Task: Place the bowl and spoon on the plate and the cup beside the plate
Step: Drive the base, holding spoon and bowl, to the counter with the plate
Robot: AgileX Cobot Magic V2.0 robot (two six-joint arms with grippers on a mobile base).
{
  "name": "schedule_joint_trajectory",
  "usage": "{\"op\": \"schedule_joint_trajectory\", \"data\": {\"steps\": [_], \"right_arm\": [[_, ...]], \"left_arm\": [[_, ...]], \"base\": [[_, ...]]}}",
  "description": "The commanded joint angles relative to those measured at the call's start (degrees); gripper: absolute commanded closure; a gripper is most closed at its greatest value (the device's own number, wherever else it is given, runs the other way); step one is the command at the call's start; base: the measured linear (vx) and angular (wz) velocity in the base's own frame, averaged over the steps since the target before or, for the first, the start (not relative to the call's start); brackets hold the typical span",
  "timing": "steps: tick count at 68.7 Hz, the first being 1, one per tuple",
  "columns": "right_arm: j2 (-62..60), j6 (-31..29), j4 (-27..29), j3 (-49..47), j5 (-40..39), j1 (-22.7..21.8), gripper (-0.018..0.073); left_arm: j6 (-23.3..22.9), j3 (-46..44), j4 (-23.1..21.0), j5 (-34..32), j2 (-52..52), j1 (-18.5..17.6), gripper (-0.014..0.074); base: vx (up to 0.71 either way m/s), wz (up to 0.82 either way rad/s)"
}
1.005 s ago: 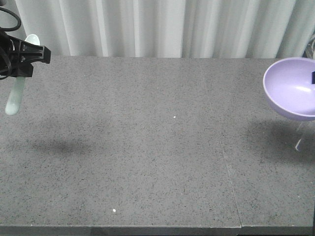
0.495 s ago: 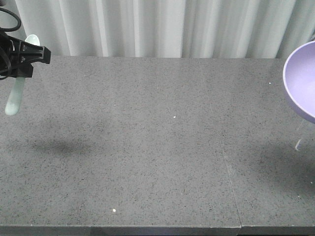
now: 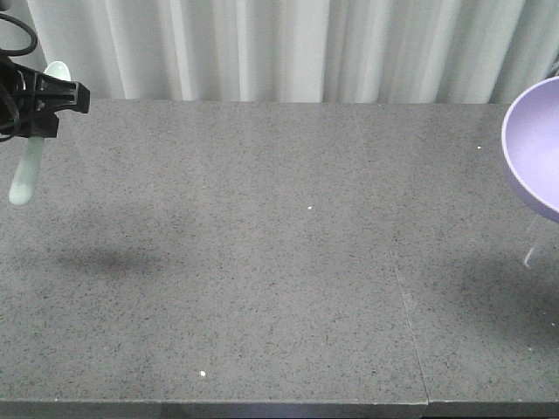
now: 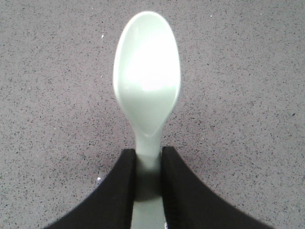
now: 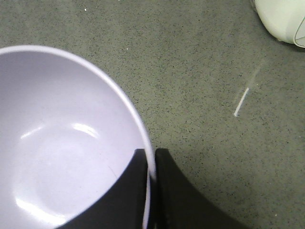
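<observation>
The spoon (image 4: 147, 81) is pinched by its handle, scoop foremost, in the left end effector (image 4: 147, 160) over the table's (image 3: 288, 262) far left corner, while the bowl (image 5: 62, 143) is gripped by its rim in the right end effector (image 5: 151, 162) over the right edge.

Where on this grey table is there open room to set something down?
The whole middle of the table is bare, from the curtain to the front edge, between the spoon in the left claw and the bowl pinched by the right claw. Nowhere is crowded; only a small white streak lies on the top near the bowl.
</observation>
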Motion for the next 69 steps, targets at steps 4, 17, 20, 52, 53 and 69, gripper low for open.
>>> {"op": "schedule_joint_trajectory", "data": {"steps": [4, 17, 20, 52, 53, 69], "right_arm": [[-0.7, -0.5, 0.3, -1.8, -3.5, 0.0, 0.0566], [-0.7, -0.5, 0.3, -1.8, -3.5, 0.0, 0.0566], [-0.7, -0.5, 0.3, -1.8, -3.5, 0.0, 0.0566], [-0.7, -0.5, 0.3, -1.8, -3.5, 0.0, 0.0566], [-0.7, -0.5, 0.3, -1.8, -3.5, 0.0, 0.0566], [-0.7, -0.5, 0.3, -1.8, -3.5, 0.0, 0.0566]], "left_arm": [[-0.5, -1.5, 0.2, -2.7, -2.0, -0.2, 0.0603], [-0.5, -1.5, 0.2, -2.7, -2.0, -0.2, 0.0603], [-0.5, -1.5, 0.2, -2.7, -2.0, -0.2, 0.0603], [-0.5, -1.5, 0.2, -2.7, -2.0, -0.2, 0.0603], [-0.5, -1.5, 0.2, -2.7, -2.0, -0.2, 0.0603], [-0.5, -1.5, 0.2, -2.7, -2.0, -0.2, 0.0603]], "base": [[0.0, 0.0], [0.0, 0.0], [0.0, 0.0], [0.0, -0.01], [-0.01, -0.05], [-0.03, -0.1]]}}
